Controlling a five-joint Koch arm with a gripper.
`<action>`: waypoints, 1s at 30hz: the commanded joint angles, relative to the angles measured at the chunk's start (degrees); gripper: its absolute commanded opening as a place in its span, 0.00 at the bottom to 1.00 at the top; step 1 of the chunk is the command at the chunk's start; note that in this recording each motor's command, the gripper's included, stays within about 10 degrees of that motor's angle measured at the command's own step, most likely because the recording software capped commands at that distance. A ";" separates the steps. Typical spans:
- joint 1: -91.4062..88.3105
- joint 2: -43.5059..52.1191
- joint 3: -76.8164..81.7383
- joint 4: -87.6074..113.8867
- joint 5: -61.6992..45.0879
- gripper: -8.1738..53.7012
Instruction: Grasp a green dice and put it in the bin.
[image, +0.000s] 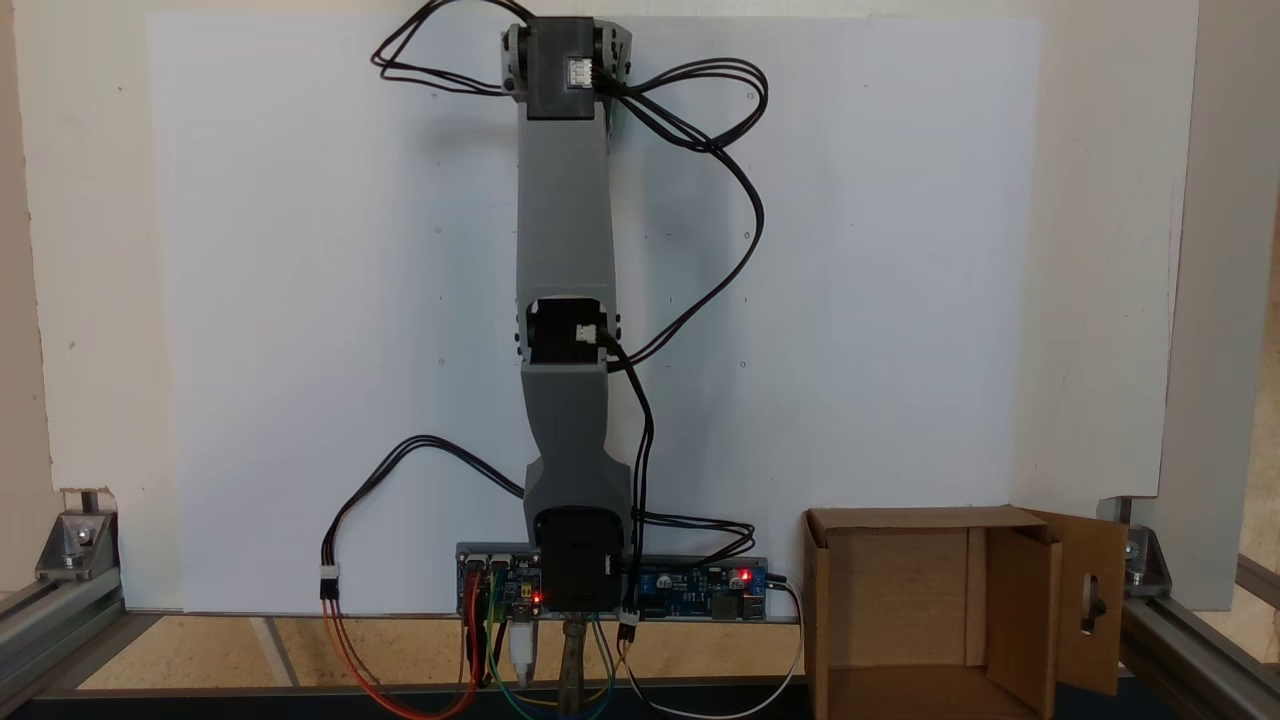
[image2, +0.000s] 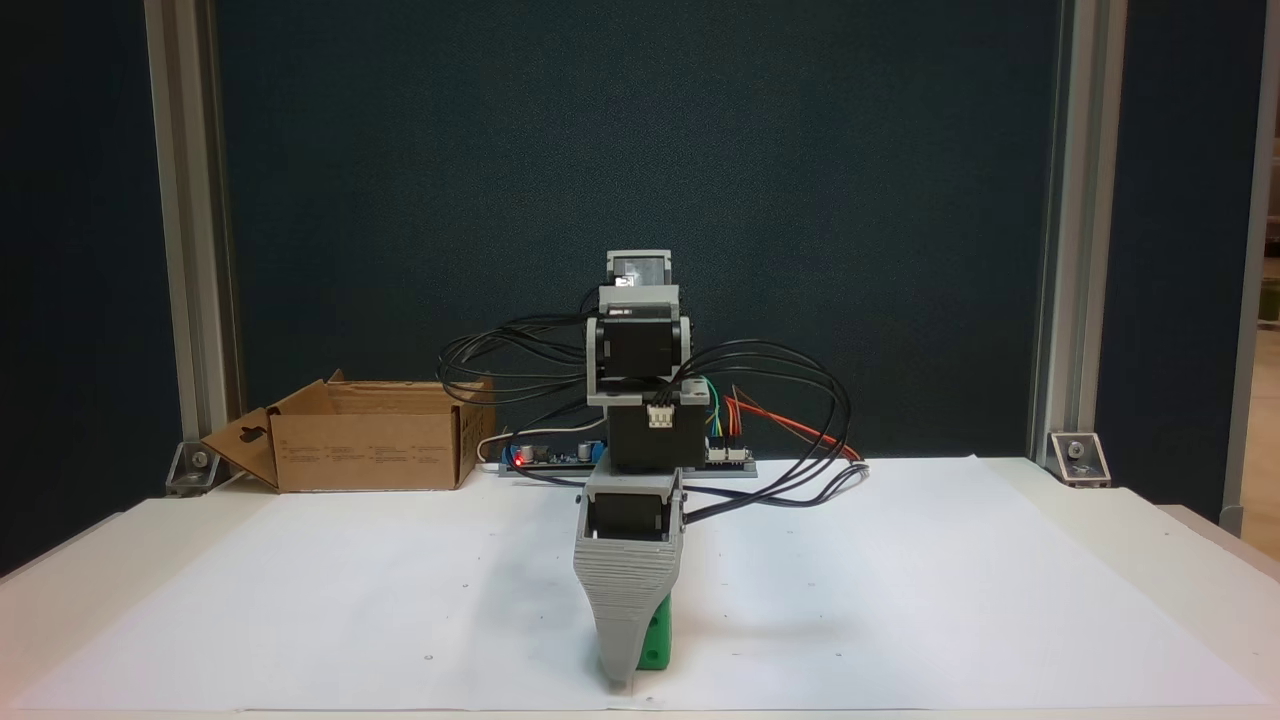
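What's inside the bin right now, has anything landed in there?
In both fixed views the bin sits open. From above, its bare cardboard floor and walls show, nothing on them; the near corner is cut off by the frame. The green dice is at the gripper, on the paper.

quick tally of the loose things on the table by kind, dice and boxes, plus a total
green dice: 1, beside the gripper tip
cardboard box, the bin: 1
total: 2
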 joint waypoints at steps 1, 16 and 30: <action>0.35 0.70 -3.08 -0.35 1.76 0.81; 0.53 0.35 -2.99 -0.62 1.67 0.77; 1.05 0.26 -2.99 -0.35 1.76 0.34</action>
